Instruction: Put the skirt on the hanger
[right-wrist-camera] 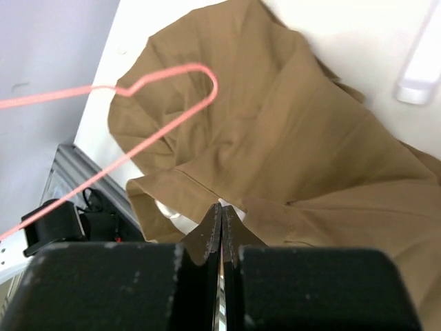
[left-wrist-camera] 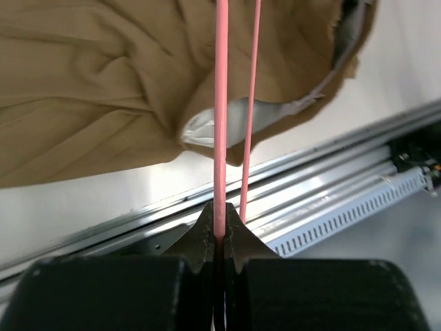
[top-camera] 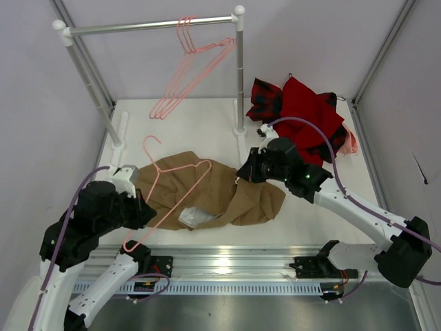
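Pink hanger [top-camera: 180, 198] over tan skirt [top-camera: 234, 196]

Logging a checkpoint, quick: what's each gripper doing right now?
Left gripper: closed on the hanger.
Right gripper: closed, apparently pinching the skirt at its edge.

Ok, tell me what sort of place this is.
Most likely a robotics lab test cell for garment handling: plain white enclosure walls, a small clothes rail hung with pink hangers, and robot arms bolted at the table's near edge.
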